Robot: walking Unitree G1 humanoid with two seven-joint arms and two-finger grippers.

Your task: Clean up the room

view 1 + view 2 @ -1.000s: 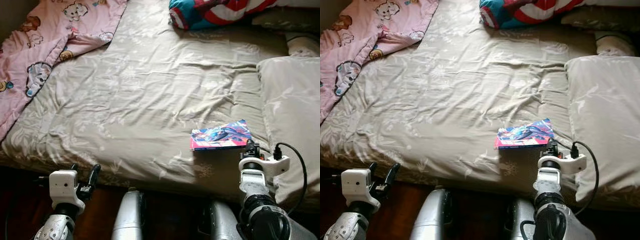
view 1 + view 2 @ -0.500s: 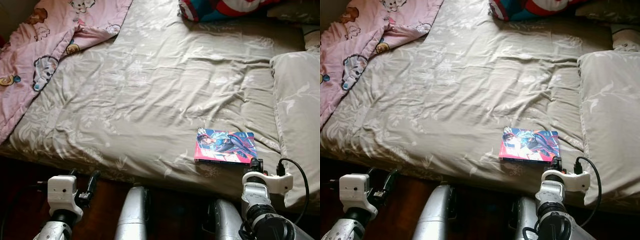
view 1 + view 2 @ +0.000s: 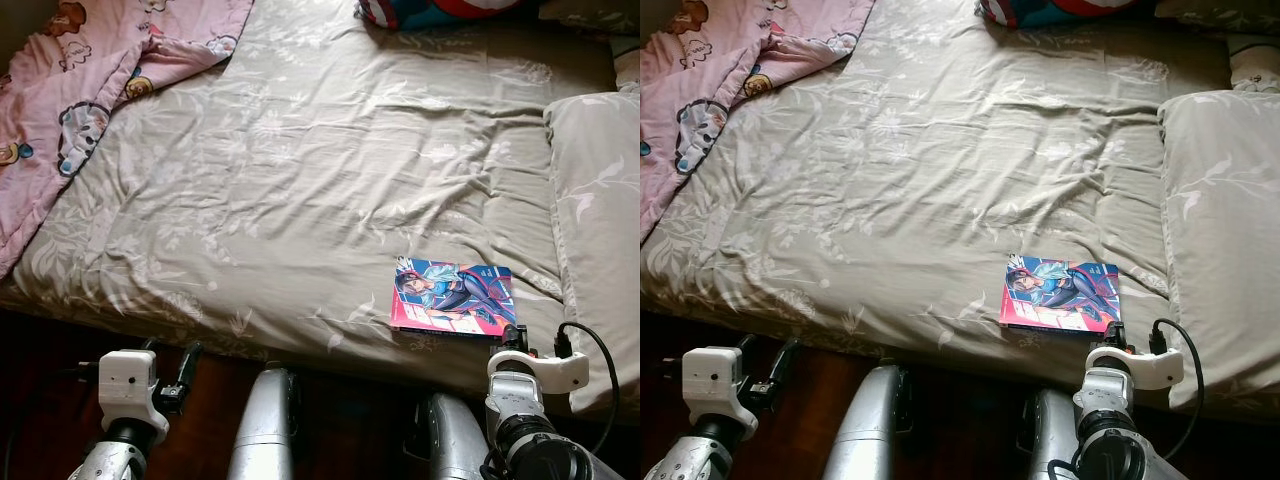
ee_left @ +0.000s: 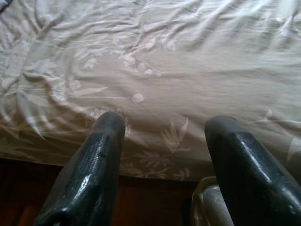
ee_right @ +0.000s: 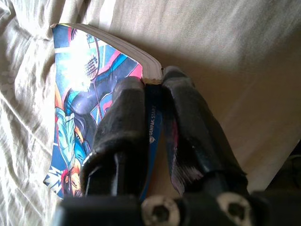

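- Held at its spine edge by the right pincer and tilted up off the beige leaf-patterned bedsheet [image 3: 300,170], a comic book [image 3: 452,298] with a bright blue, red and pink cover sits near the bed's front edge, just beside the big beige pillow [image 3: 598,200] on the robot's right.
- The right pincer [image 5: 153,101] grips the book's nearer edge; in the right wrist view its two black fingers [image 5: 120,127] lie close together, one over the cover and one against the back, with the dark blue spine showing in the narrow gap between them.
- Those fingers press on the book.
- From the head camera the right wrist [image 3: 525,372], white with a black cable looped at its side, sits at the bed's front edge just below the book.
- The left pincer [image 4: 164,136] hangs low off the front edge of the bed on the robot's left, its fingers [image 4: 101,155] spread well apart with nothing between them, facing the sheet.
- A pink cartoon-print blanket [image 3: 75,100] is bunched over the far left corner of the bed.
- A red, white and blue cushion [image 3: 440,10] lies at the far edge.
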